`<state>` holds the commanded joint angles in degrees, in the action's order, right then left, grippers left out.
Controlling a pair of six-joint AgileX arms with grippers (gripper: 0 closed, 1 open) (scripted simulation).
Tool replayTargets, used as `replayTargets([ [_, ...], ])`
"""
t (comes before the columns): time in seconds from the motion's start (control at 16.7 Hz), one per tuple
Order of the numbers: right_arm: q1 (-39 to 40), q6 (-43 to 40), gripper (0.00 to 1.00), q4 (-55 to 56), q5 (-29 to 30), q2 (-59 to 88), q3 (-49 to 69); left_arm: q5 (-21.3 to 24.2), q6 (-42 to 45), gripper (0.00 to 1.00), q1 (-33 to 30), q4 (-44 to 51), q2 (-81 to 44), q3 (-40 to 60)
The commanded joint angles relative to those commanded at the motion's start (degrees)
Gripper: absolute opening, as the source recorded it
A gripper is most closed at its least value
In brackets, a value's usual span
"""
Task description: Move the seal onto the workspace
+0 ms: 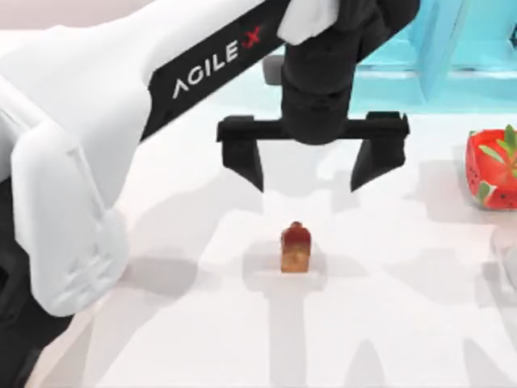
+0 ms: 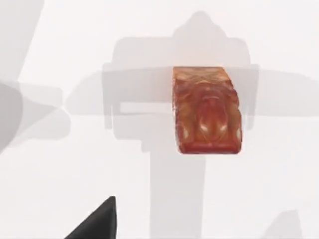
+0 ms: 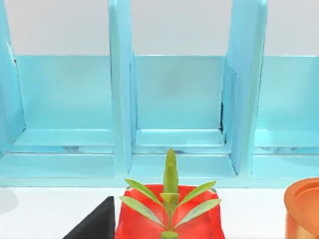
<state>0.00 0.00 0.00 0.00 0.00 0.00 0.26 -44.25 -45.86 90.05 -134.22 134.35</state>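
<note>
The seal (image 1: 296,247), a small amber-brown block with a red rounded top, stands upright on the white workspace (image 1: 404,323) near the middle. My left gripper (image 1: 307,184) hangs just behind it, open, its two black fingers spread wide with nothing between them. From the left wrist view I look down on the seal (image 2: 207,109), resting free on the white surface (image 2: 60,164), with one black fingertip (image 2: 97,225) at the frame's edge. My right arm is parked at the right, its wrist camera facing the shelf.
A turquoise shelf unit (image 1: 428,48) (image 3: 174,94) runs along the back. In front of it, at the right, stands a red watermelon-patterned pot (image 1: 493,170) (image 3: 169,219) with green leaves. An orange-brown round container (image 3: 304,209) sits beside the pot.
</note>
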Motion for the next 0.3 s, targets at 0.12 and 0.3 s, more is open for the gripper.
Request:
replayTargets([
  [0.12,0.0,0.0,1.0,0.0,0.0,0.0,0.0,-0.09,0.18,1.0,0.12,3.96,0.15,3.69],
  [0.3,0.0,0.0,1.0,0.0,0.0,0.0,0.0,-0.01,0.38,1.0,0.25,5.62,0.47,5.25],
])
